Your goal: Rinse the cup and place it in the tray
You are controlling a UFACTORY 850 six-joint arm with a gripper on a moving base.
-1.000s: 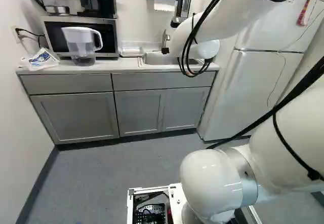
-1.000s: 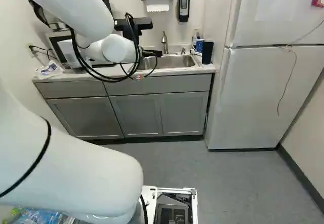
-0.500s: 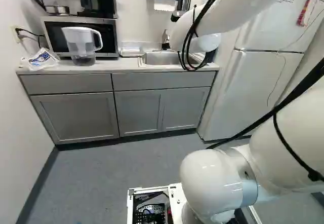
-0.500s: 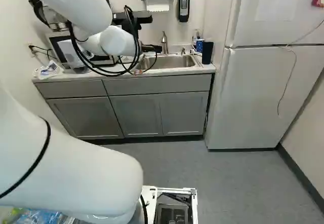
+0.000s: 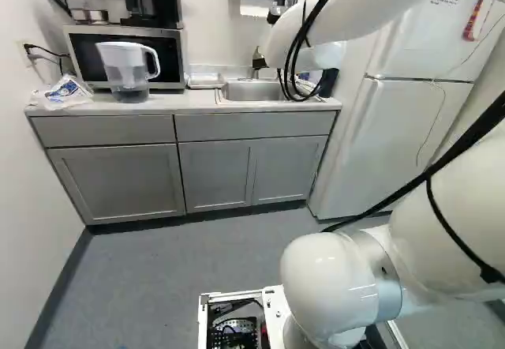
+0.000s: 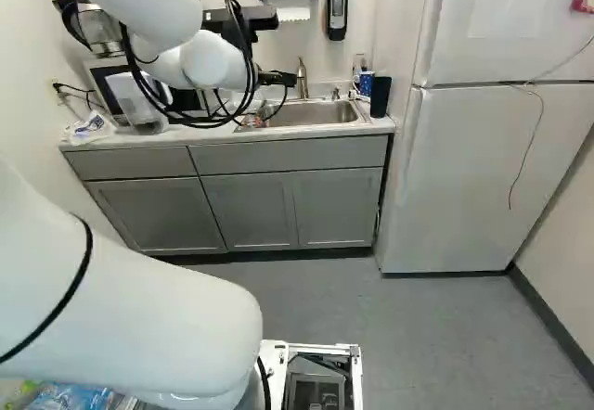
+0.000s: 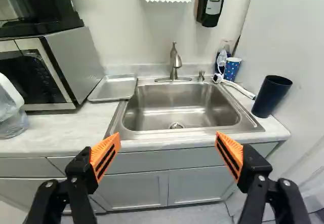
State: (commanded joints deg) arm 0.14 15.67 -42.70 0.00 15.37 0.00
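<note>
The pincer (image 6: 268,100) is spread wide, with nothing between its orange pads (image 7: 106,155), and it points toward the sink (image 7: 177,105). A dark cup (image 7: 272,96) stands on the counter (image 7: 66,133) just beside the sink, on the fridge (image 6: 483,169) side. A dotted blue cup (image 7: 232,70) is near the sink's back corner on that same side — I can't tell which cup is meant. The tray (image 7: 112,88) lies at the sink's opposite side — between it and the microwave (image 7: 76,64). The faucet (image 7: 174,64) rises behind the sink.
</note>
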